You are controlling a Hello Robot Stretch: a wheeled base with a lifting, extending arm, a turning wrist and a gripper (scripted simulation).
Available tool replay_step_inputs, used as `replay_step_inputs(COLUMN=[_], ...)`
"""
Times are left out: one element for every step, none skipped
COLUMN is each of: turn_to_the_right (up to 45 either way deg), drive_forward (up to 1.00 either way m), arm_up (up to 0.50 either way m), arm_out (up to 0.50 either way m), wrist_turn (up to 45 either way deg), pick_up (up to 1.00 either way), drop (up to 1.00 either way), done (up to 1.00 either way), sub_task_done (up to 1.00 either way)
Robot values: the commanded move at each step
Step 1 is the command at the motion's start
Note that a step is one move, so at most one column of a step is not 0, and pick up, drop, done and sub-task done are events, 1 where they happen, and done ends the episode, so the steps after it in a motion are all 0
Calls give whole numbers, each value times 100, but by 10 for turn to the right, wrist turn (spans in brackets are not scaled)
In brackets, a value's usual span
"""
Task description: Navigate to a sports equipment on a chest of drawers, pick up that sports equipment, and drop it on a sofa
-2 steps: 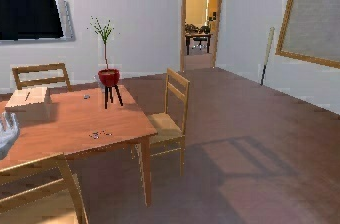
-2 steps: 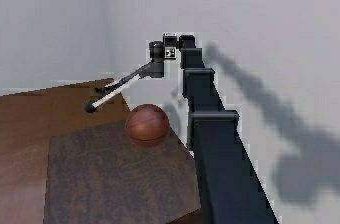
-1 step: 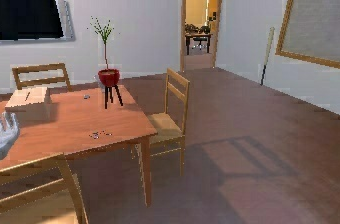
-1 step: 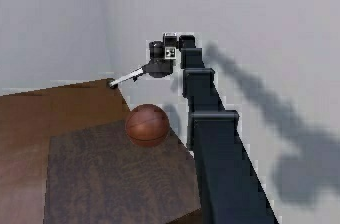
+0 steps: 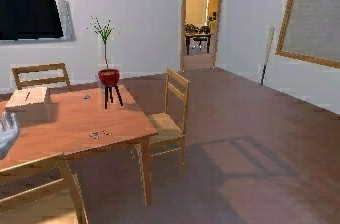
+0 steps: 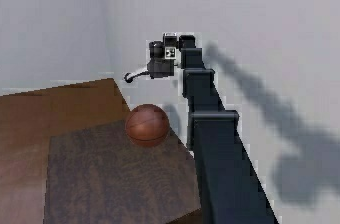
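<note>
The drive to the furniture was judged done: the arm (image 6: 218,140) was seen stretched out across a dark wooden top (image 6: 88,175), taken to be the chest of drawers, set against a pale wall (image 6: 48,40). The pick-up was judged not yet made. The ball (image 6: 148,125) lay on that top, just beside the arm and short of the gripper (image 6: 131,74), which was seen farther out near the wall. Only bare wall was seen at the gripper's far end, so nothing was held; whether its fingers were apart or together could not be told. The grasp, the lift, the drive to a sofa and the drop were all judged to be left.

The ball was seen as a smooth reddish-brown sphere with a soft highlight on top, likely a basketball, resting at the top's far edge.

Ahead, a dining table (image 5: 73,125) with a potted plant (image 5: 108,72) and a far doorway (image 5: 200,35) were seen.
</note>
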Motion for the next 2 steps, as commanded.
replay_step_inputs(turn_to_the_right=[0,0], drive_forward=[0,0], arm_up=[-30,0], arm_out=[0,0], wrist_turn=[0,0], pick_up=[0,100], drop=[0,0], done=[0,0], sub_task_done=[0,0])
